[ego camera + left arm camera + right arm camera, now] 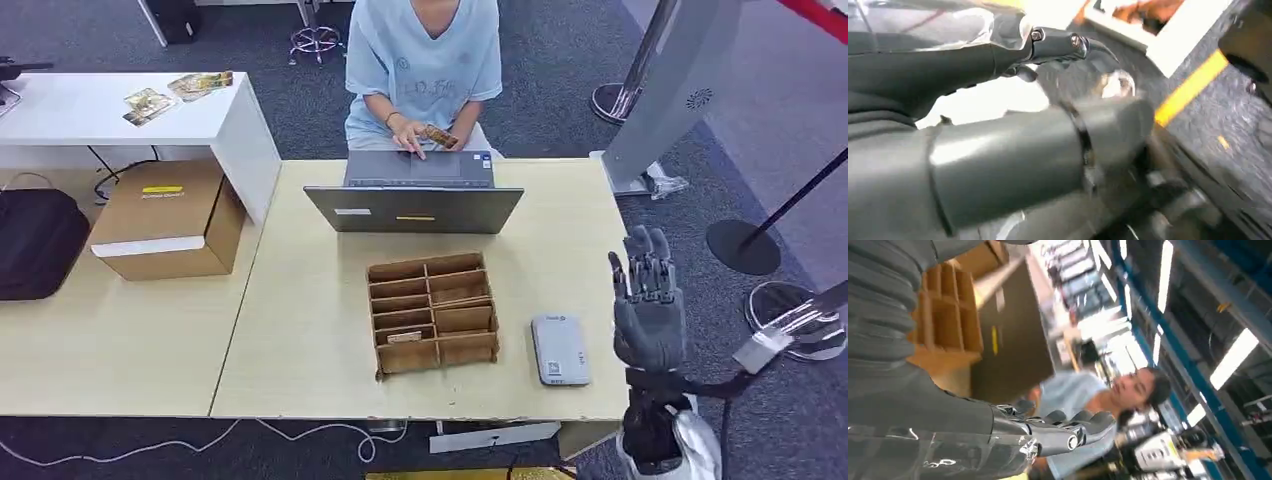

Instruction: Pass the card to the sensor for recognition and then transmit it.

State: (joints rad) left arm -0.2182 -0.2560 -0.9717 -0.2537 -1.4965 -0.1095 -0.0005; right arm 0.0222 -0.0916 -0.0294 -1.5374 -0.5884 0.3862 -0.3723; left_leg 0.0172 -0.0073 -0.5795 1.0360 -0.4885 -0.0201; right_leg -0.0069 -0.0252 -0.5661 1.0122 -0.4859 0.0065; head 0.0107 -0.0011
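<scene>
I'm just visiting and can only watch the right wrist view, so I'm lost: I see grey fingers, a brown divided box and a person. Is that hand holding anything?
Observer: No. From the head view the right hand stands upright at the right edge of the pale wooden table, fingers spread, holding nothing.
Operator: Where's the sensor?
Observer: A flat grey rectangular card reader lies on the table between the brown cardboard divided box and that hand.
Operator: And the card?
Observer: A small brownish card is by the hand of the person in the light blue shirt, behind the grey laptop.
</scene>
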